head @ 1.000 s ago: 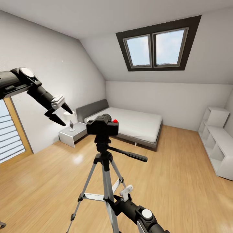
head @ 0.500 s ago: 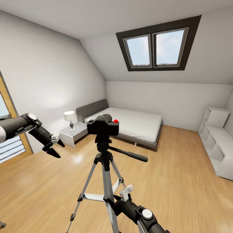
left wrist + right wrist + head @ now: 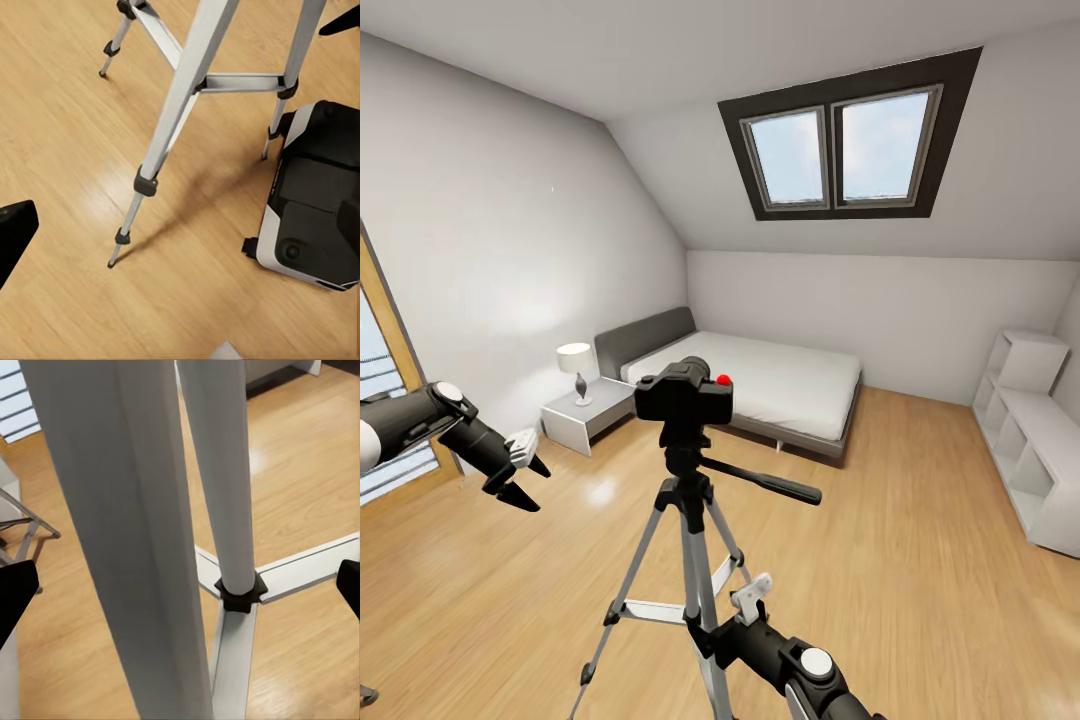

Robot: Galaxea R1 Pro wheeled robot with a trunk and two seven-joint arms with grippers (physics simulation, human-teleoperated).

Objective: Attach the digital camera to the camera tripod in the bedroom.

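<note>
The digital camera (image 3: 685, 396) sits on the head of the camera tripod (image 3: 690, 540), which stands on the wood floor (image 3: 880, 560) in front of the bed (image 3: 760, 385). The left gripper (image 3: 520, 478) hangs well left of the tripod, jaws parted and empty. The left wrist view looks down on the tripod's feet and the robot's base (image 3: 315, 195). The right gripper (image 3: 728, 620) sits low by the tripod; its wrist view shows spread fingertips (image 3: 15, 596) flanking a leg without touching.
</note>
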